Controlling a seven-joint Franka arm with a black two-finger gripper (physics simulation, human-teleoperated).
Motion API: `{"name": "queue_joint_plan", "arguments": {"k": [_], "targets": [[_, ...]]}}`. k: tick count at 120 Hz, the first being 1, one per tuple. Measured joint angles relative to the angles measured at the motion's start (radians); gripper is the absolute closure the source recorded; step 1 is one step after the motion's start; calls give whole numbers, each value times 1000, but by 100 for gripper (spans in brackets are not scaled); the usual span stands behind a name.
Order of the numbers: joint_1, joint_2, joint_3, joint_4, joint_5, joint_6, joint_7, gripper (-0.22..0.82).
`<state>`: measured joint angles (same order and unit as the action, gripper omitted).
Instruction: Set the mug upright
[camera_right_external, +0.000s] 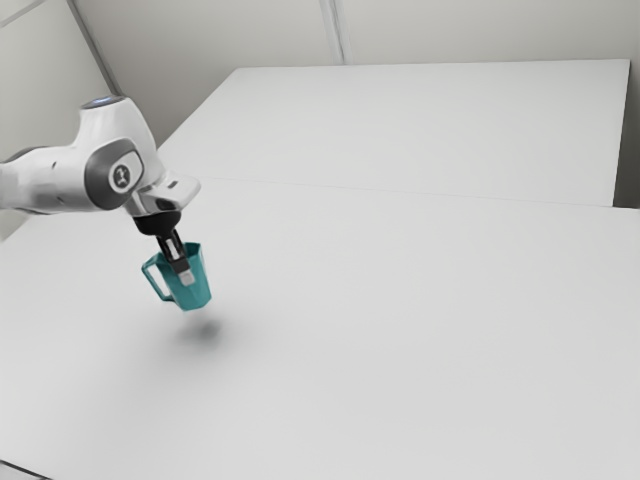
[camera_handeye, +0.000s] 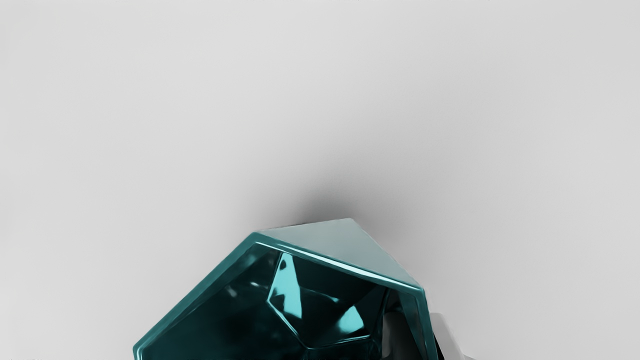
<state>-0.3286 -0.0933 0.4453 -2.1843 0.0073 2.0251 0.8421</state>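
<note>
The gripper (camera_right_external: 186, 273) is clamping the wall of the mug (camera_right_external: 200, 292) between its fingers, suspending it, tilted, above the table (camera_right_external: 400, 320), whose edges are lying well apart.

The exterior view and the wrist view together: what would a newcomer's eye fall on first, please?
Probably the teal mug, the one vivid colour, held above the pale table over its soft shadow. Next, the white arm entering from the exterior view's left, its gripper closed on the mug's wall. In the wrist view, the mug's glossy, angular interior stands out.
</note>
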Motion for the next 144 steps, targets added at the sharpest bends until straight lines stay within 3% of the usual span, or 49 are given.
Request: {"name": "queue_joint_plan", "arguments": {"k": [35, 68, 144], "targets": [[-18, 5, 0, -26, 71, 161, -36, 78], [-23, 71, -1, -27, 51, 281, -49, 78], [-26, 178, -2, -28, -7, 347, -60, 78]]}}
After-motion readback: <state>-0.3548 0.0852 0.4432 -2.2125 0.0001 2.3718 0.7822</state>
